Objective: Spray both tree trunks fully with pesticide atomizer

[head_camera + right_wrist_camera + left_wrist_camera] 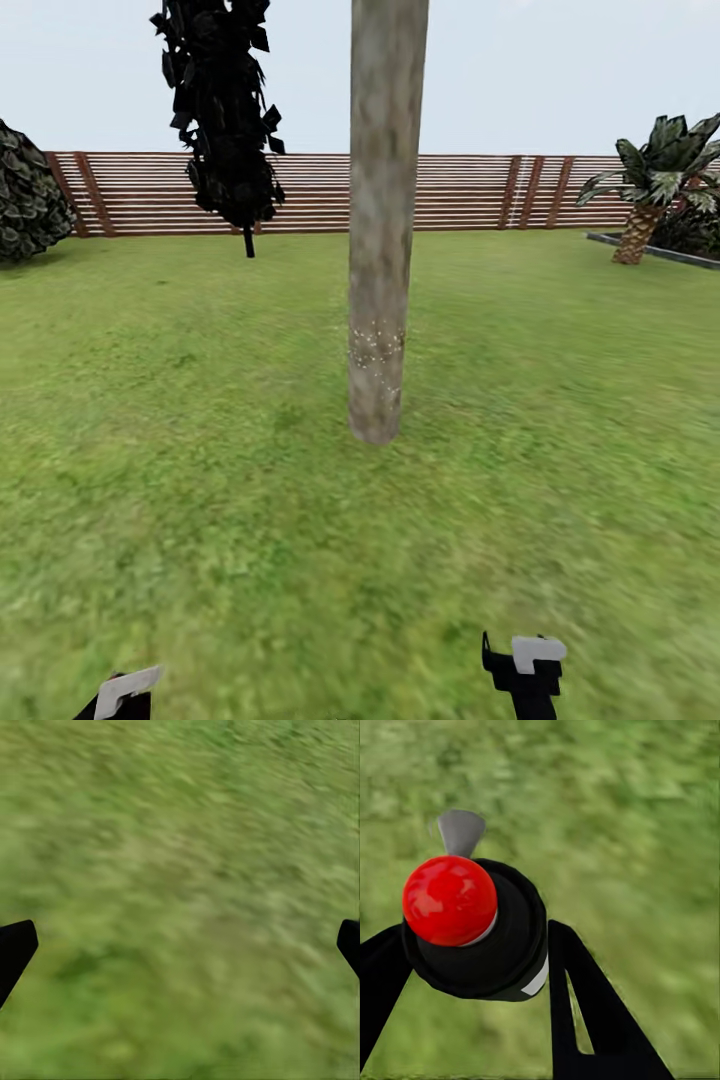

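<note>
A thick mottled grey-tan tree trunk (381, 250) rises from the grass (300, 540) straight ahead, a couple of metres off. A band of tiny white pesticide specks (374, 347) dots its lower part. In the left wrist view my left gripper (472, 945) is shut on the pesticide atomizer (487, 937), a black body with a red ball cap and a grey nozzle, held over blurred grass. My left arm's end (120, 695) and right arm's end (527, 672) peek in at the bottom of the head view. My right gripper (180, 945) is open over bare grass, with nothing between its fingers.
A brown slat fence (320, 190) runs across the back. A dark leafy tree (225, 110) stands left of the trunk, and a round bush (25, 195) is at the far left. A short palm (650, 185) and a grey stone edging (660, 250) are at the right.
</note>
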Tool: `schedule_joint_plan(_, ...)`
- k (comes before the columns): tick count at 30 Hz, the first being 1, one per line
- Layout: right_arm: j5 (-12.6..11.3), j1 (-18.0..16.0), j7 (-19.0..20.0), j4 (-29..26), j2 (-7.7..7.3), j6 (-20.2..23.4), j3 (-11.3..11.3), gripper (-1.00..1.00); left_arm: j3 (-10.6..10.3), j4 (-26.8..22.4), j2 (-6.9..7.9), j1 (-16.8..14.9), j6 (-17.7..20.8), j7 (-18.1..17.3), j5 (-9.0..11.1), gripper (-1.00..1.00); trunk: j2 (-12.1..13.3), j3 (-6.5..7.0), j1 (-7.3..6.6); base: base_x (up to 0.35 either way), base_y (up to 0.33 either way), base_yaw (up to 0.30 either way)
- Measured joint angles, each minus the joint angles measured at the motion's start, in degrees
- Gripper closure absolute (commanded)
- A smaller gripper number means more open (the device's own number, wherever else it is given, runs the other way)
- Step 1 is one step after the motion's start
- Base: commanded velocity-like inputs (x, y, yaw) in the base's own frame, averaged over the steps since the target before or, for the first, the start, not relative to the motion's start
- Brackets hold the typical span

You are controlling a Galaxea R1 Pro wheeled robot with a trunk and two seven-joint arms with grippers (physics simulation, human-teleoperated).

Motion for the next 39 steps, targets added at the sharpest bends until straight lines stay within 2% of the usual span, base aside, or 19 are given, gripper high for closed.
schedule_joint_plan(26,0.00,0.00,0.00,0.00,0.00,0.00,0.00,-1.00,0.00,0.01,0.02,0.00,0.00,0.00,0.09,1.00,0.00,-0.54,0.00,0.000,0.000,0.281)
schedule_joint_plan(39,0.00,0.00,0.00,0.00,0.02,-0.06,0.01,-1.00,0.74,-0.01,0.01,0.00,0.05,0.00,0.16,1.00,0.00,-0.81,0.00,0.000,0.000,0.281)
